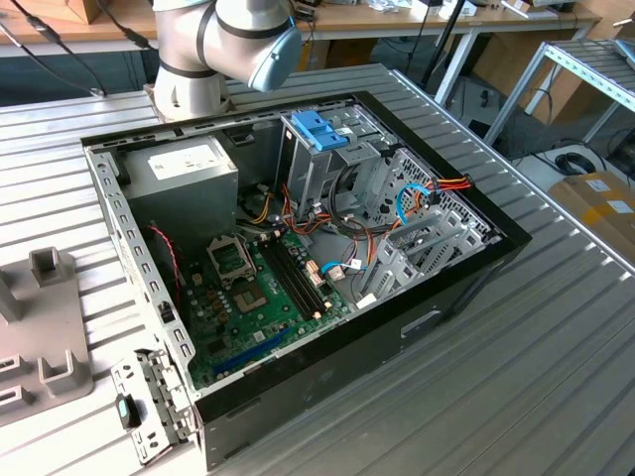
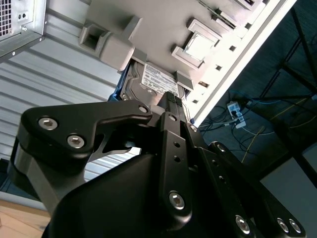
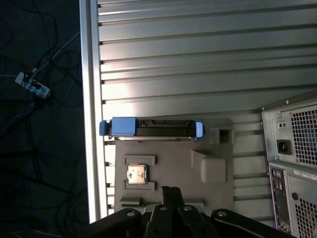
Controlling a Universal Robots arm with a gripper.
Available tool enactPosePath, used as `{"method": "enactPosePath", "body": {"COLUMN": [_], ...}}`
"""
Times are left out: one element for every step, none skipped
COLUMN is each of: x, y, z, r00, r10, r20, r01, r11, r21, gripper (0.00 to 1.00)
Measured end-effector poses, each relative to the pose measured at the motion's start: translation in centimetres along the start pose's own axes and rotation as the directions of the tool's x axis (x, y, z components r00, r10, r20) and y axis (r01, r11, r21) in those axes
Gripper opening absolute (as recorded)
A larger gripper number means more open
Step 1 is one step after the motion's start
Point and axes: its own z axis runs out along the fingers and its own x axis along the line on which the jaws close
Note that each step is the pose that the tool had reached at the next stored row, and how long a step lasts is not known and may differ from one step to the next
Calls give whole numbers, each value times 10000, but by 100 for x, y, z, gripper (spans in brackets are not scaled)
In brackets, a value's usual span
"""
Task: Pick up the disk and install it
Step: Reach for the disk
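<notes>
Here the disk [image 3: 151,130] stands on its edge against one side of a grey fixture plate [image 3: 173,163], its blue frame showing at both ends in the first wrist view. In the second wrist view the disk [image 2: 151,84] shows its dark metal face and white label, tucked beside the same plate [image 2: 148,29]. A square processor chip [image 3: 136,174] sits in a pocket of the plate, just beside the disk's slot.

The plate lies on the ribbed metal worktop [image 3: 198,59], close to the worktop's edge. The rear of the computer case [image 3: 292,163] stands near it.

The gripper [image 3: 171,191] is over the plate, near the chip and apart from the disk. In the second wrist view the gripper [image 2: 172,101] lines up in front of the disk's label. It has no hold of the disk, and it is closed.

In the exterior view the arm [image 1: 218,40] rises behind the open computer case [image 1: 397,337]. Inside lie a green motherboard [image 1: 258,288], a grey power supply [image 1: 189,169] and a blue latch [image 1: 319,129] on a metal cage. The fixture plate [image 1: 40,327] lies at the exterior view's left of the case.
</notes>
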Motion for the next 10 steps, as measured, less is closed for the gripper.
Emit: {"method": "enactPosePath", "body": {"x": [9,16,21,28,31,34,39,42,44,47], "y": [-1,-1,-2,-3,-3,-3,-3,-3,-4,-4], "z": [0,0,0,0,1,1,1,1,1,1], "r00": [10000,10000,10000,10000,10000,10000,10000,10000,10000,10000], "r10": [-1,0,-1,-1,-1,-1,0,0,-1,0], "r20": [0,-1,-1,-1,0,0,-1,-1,0,-1], "r01": [1,0,1,1,1,1,0,0,1,0], "r11": [10000,10000,10000,10000,10000,10000,10000,10000,10000,10000], "r21": [0,0,0,0,0,0,1,1,1,1], "gripper": [11,11,11,11,11,11,11,11,11,11]}}
